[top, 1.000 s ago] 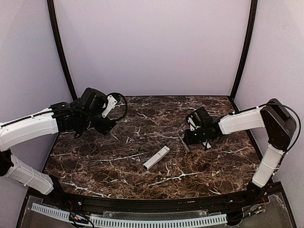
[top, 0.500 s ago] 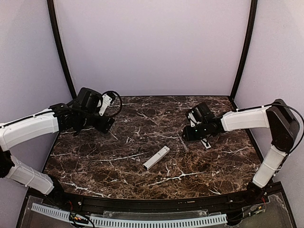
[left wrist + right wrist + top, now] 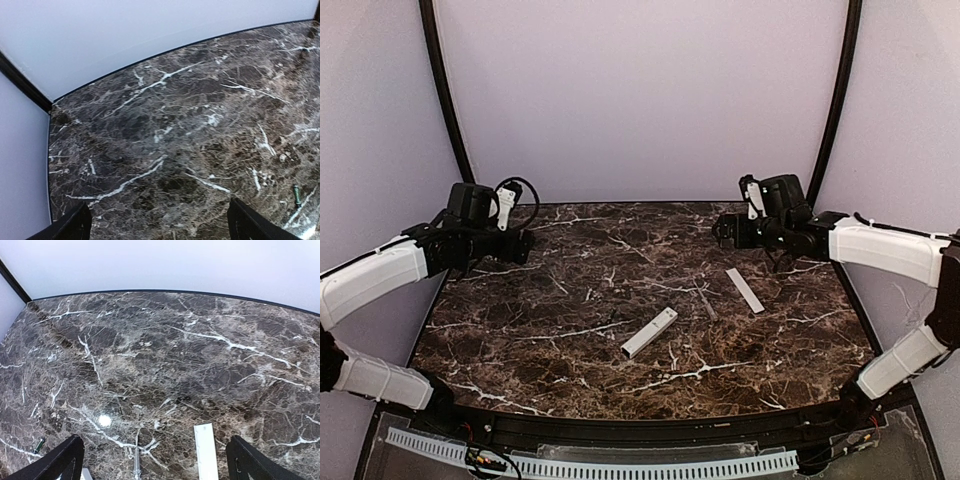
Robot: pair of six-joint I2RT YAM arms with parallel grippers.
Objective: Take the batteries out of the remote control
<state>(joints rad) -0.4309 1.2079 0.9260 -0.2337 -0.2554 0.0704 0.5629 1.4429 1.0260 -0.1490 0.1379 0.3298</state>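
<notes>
remote control (image 3: 649, 333) lies mid-table toward the near side, dark compartment at its near-left end, contents too small to tell. pale cover strip (image 3: 745, 290) lies apart on its right. left gripper (image 3: 157, 205) and right gripper (image 3: 154, 438) hang high over the table, jaws spread wide, both empty.

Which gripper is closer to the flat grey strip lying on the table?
Right. The right gripper hangs open high above the table near the grey strip; the left gripper sits far off on the opposite side.
</notes>
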